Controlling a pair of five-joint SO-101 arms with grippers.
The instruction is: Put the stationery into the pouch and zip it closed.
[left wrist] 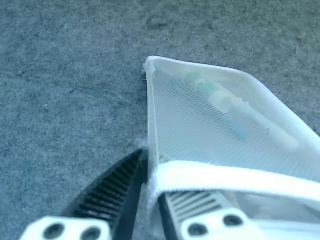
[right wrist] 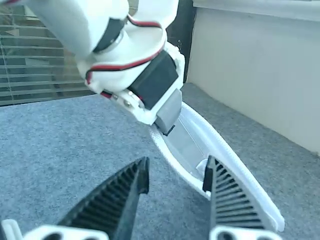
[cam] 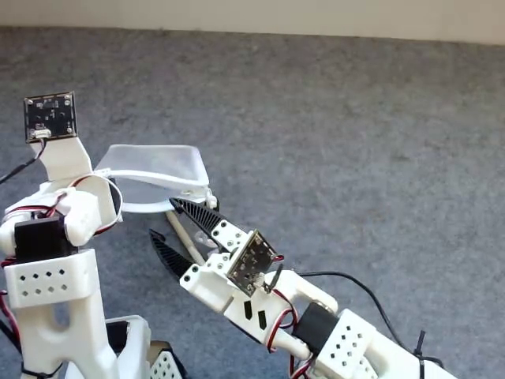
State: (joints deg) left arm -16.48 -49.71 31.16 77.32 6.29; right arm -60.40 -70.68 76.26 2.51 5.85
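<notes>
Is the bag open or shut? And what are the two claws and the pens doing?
pouch: unzipped, mouth open.
left gripper: shut on the pouch's rim.
right gripper: open, holding nothing.
pens: inside the pouch.

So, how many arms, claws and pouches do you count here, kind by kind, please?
arms: 2, the left arm and the right arm
claws: 2, the left claw and the right claw
pouch: 1
total: 5
The stationery behind the mesh is too blurred to count.
</notes>
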